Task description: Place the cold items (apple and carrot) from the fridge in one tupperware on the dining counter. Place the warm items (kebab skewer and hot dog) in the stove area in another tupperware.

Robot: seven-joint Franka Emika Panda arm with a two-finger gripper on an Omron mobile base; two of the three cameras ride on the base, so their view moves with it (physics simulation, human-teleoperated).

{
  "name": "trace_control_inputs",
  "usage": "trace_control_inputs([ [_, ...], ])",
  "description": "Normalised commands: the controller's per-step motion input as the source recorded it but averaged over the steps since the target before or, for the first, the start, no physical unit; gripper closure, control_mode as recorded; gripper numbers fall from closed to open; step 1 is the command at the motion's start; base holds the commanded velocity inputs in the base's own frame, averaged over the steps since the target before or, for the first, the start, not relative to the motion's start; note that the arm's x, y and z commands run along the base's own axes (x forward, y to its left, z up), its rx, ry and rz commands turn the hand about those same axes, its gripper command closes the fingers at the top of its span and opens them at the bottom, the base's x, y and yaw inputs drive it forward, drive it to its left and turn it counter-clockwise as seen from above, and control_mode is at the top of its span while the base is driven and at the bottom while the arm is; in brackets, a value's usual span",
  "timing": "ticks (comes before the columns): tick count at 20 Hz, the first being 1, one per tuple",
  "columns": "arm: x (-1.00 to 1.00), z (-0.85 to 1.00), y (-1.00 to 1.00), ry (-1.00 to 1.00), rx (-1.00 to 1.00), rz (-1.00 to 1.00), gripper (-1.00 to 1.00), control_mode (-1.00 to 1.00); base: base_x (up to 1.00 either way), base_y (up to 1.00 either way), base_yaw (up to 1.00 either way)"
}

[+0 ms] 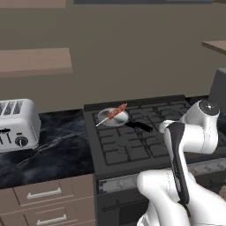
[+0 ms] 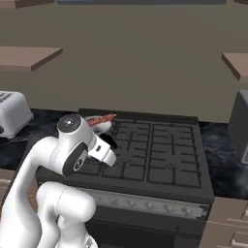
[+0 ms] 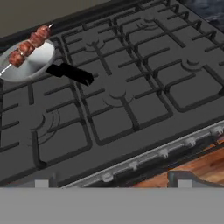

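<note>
The left base view looked forward and down from behind the arm, taking in the stove (image 1: 141, 137) and the counter (image 1: 62, 150) along its left edge. The right base view faced the same stove (image 2: 155, 155) from the other side, reaching the counter by its right edge. The hand view sat much nearer, tilted down over the grates (image 3: 122, 96) toward the stove's front edge. All three shared the back left burner

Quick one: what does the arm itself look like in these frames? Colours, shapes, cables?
Glossy white, rounded arm links with dark joint seams, round grey end caps at the joints, and a black strip along the link nearest the left base camera. No loose cables visible. The fingers are too hidden to describe.
</note>
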Motion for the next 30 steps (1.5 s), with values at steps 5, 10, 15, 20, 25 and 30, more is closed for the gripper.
trace_control_inputs([
  [5, 0.00, 0.00, 0.00, 0.00, 0.00, 0.00, -1.00, 1.00, 0.72, 0.56, -0.09],
  [10, 0.78, 0.00, 0.31, 0.17, 0.00, -0.10, -1.00, -1.00, 0.15, 0.11, -0.02],
  [15, 1.00, 0.00, 0.44, 0.07, 0.02, -0.13, -1.00, -1.00, 0.00, 0.00, 0.00],
  [20, 1.00, 0.00, 0.29, 0.05, 0.15, -0.02, -1.00, -1.00, 0.00, 0.00, 0.00],
  [25, 1.00, 0.00, 0.36, 0.16, 0.11, 0.00, -1.00, -1.00, 0.00, 0.00, 0.00],
  [30, 0.98, 0.00, 0.39, 0.11, 0.01, 0.00, -1.00, -1.00, 0.00, 0.00, 0.00],
])
